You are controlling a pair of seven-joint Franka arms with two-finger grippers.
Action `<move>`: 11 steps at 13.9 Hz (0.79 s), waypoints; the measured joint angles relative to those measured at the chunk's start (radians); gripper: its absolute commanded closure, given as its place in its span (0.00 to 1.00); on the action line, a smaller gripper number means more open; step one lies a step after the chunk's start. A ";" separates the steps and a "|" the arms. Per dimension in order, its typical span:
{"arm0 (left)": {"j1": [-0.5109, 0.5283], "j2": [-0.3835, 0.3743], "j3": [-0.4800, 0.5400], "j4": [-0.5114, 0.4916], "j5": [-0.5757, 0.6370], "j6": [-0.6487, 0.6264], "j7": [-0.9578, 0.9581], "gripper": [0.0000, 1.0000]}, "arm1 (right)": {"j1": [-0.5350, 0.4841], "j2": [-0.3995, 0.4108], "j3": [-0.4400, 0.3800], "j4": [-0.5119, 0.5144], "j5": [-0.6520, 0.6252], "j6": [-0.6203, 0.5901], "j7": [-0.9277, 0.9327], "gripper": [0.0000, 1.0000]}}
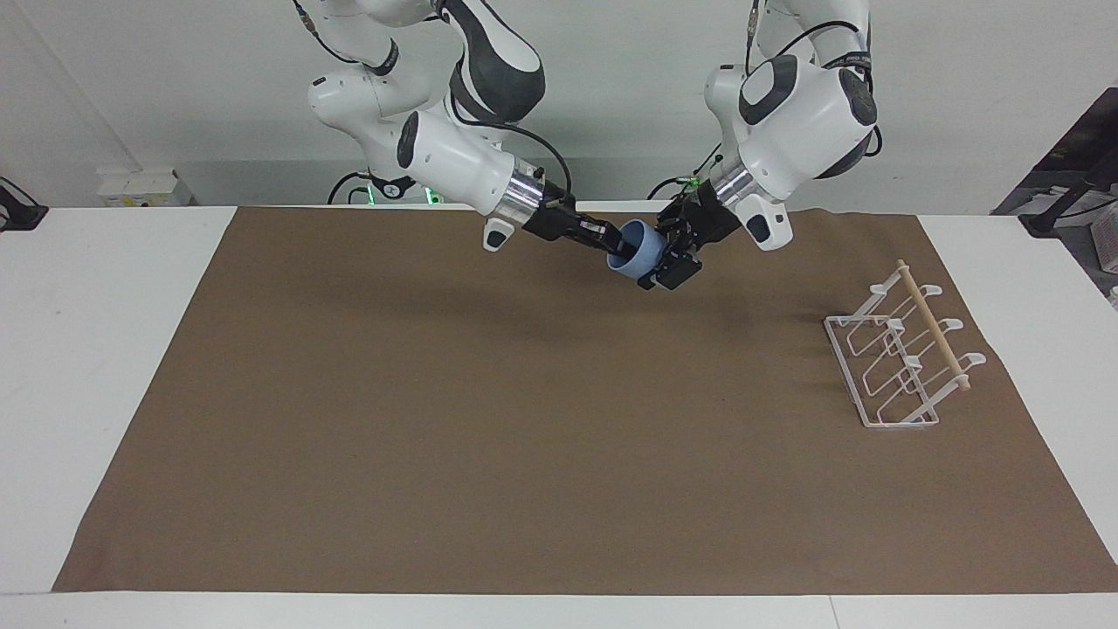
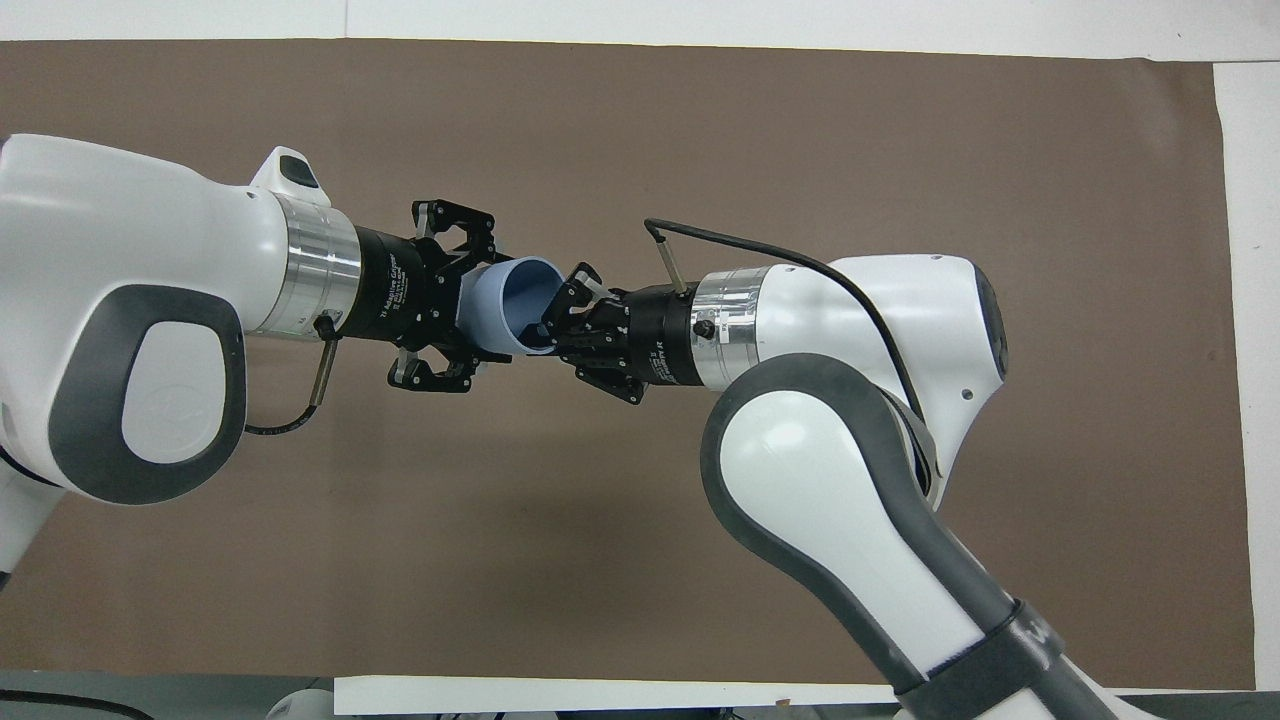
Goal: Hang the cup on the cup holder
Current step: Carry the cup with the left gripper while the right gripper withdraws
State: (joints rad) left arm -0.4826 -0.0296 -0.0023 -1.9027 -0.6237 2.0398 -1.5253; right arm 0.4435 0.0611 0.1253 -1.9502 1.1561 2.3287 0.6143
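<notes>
Gripping the light blue cup (image 1: 636, 253) by its rim over the worktop (image 1: 131, 262), the right tool (image 1: 611, 243) offered its base to the left tool (image 1: 668, 258), well apart from the cup holder (image 1: 900, 358), apparently for a handover; overhead, the left tool (image 2: 470, 305) straddled the cup (image 2: 500, 315), whether it was clamped I cannot tell; the right tool (image 2: 555, 325) pinched the rim.

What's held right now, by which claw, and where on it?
The cup, in the air over the mat: right claw pinches its rim wall, one finger inside. Left claw straddles the base end; whether it has closed on it cannot be told.
</notes>
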 measured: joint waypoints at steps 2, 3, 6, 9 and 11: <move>0.000 0.000 0.001 0.000 0.000 0.000 0.000 0.58 | -0.005 -0.006 -0.003 0.007 -0.008 0.001 -0.001 0.01; 0.000 0.000 0.002 0.000 0.000 0.000 -0.001 0.58 | -0.015 -0.015 -0.007 0.009 -0.032 -0.003 -0.002 0.01; 0.006 0.000 0.011 -0.003 0.057 -0.001 -0.021 0.58 | -0.119 -0.060 -0.013 0.017 -0.222 -0.118 -0.004 0.01; 0.017 0.001 0.020 -0.003 0.277 -0.017 -0.094 0.58 | -0.226 -0.108 -0.019 0.021 -0.465 -0.266 -0.011 0.01; 0.030 0.001 0.022 -0.003 0.471 -0.059 -0.147 0.59 | -0.280 -0.119 -0.020 0.023 -0.685 -0.333 -0.019 0.01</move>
State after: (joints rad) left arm -0.4523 -0.0286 0.0193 -1.9058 -0.1529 1.9808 -1.6718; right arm 0.1637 -0.0584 0.1050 -1.9270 0.4708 1.9955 0.5951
